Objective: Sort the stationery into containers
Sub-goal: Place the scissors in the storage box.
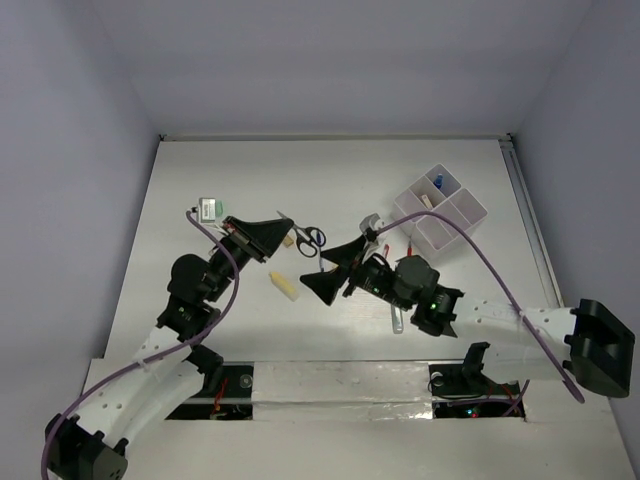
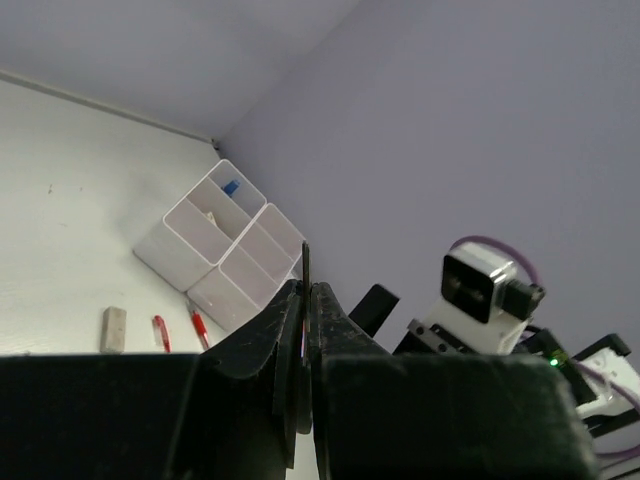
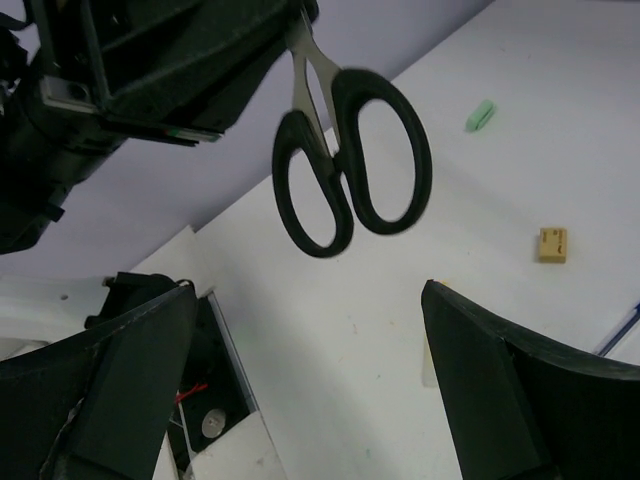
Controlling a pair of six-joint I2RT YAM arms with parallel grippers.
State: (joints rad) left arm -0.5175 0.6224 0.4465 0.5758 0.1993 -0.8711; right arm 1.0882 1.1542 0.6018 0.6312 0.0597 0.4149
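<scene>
My left gripper (image 1: 283,232) is pressed together on the steel blades of the black-handled scissors (image 3: 350,160). They hang in the air over the middle of the tabletop (image 1: 200,180), clear of the surface. Their long axis runs on a slant: the blade end is held in the jaws toward the far left corner, and the two glossy oval finger loops point toward the near right.

From the left wrist, only a thin sliver of blade pokes out between the fingers (image 2: 270,330), but I can see the tips in the top view. My right gripper (image 3: 308,292) is spread wide just beyond the loops, touching nothing.

The white plastic divided tray (image 1: 462,200) sits by the far right corner. A blue item (image 1: 438,183) stands in one far compartment and a pale stick (image 1: 427,200) in the next. A yellow stick (image 1: 285,287) lies flat near the middle of the tabletop, with a tan square eraser (image 3: 552,244) close by. I can't make out what the small green piece (image 3: 480,115) is.
</scene>
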